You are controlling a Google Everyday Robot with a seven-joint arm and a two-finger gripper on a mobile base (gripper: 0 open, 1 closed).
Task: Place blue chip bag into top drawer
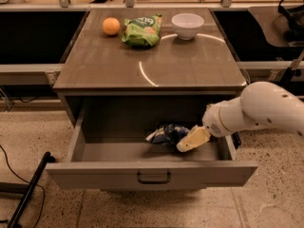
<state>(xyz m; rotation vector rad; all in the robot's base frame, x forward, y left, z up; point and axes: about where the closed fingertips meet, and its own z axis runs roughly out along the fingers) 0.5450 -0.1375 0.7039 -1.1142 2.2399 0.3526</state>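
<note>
The top drawer [152,174] is pulled out wide below the cabinet top, with its dark handle at the centre of the front panel. The blue chip bag [165,133], crumpled navy with white patches, lies inside the drawer at the right of centre. My gripper [186,144] reaches down into the drawer from the right on the white arm [259,110]. Its cream tip is right against the bag's right side.
On the cabinet top [152,65] stand an orange [111,26], a green snack bag [141,30] and a white bowl [187,25] at the back. A dark pole [28,191] leans on the floor at the left. Dark counters flank the cabinet.
</note>
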